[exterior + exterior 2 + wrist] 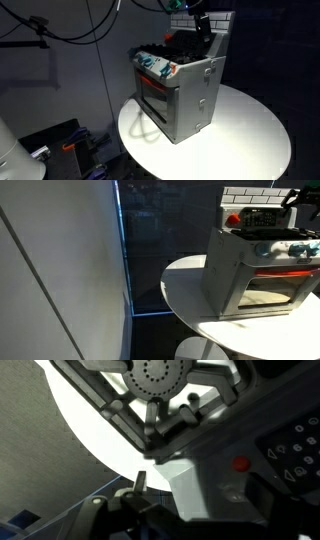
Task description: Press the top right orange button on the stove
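While the arm reaches down from the top of the frame, the pincer (195,22) hangs over the far, back part of the toy stove (185,95), close to its upright back panel. The stove stands on a round white worktop (255,140), with its oven door (155,100) facing the near left in that exterior view. In an exterior view from the side, the stove (255,275) sits at the right of the worktop (185,285), and a white brick-patterned back panel (250,195) rises behind its top.

In the wrist view the pincer (125,508) comes in from the bottom, its dark linkage filling the lower middle, with the white worktop (90,430) behind it. The orange button (240,463) is on the grey upright back panel of the stove (215,485), near a corner and just left of a dark panel of keys (290,455). It sits just above the fingertips, nearer the right one, and apart from them. The fingers are spread fully open.
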You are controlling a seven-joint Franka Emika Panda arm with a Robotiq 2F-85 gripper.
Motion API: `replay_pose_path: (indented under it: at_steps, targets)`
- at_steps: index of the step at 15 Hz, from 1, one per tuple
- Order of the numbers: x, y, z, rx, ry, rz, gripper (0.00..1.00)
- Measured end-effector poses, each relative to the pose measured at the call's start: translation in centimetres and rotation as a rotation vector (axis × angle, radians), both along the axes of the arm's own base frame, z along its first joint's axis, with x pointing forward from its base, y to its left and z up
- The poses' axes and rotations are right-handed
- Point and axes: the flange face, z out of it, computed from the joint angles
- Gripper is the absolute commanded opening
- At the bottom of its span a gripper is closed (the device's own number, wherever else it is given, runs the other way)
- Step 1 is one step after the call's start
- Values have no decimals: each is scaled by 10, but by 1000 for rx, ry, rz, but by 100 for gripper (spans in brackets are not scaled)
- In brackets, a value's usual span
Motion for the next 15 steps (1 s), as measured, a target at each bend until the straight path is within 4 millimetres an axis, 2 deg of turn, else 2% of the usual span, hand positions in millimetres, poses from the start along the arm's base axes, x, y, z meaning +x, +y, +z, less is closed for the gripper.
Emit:
replay_pose_path:
  at_steps: [6,15]
  targets:
    - [-2,4,3,1,13,5,100]
    - [-19,36,23,45,76,68,100]
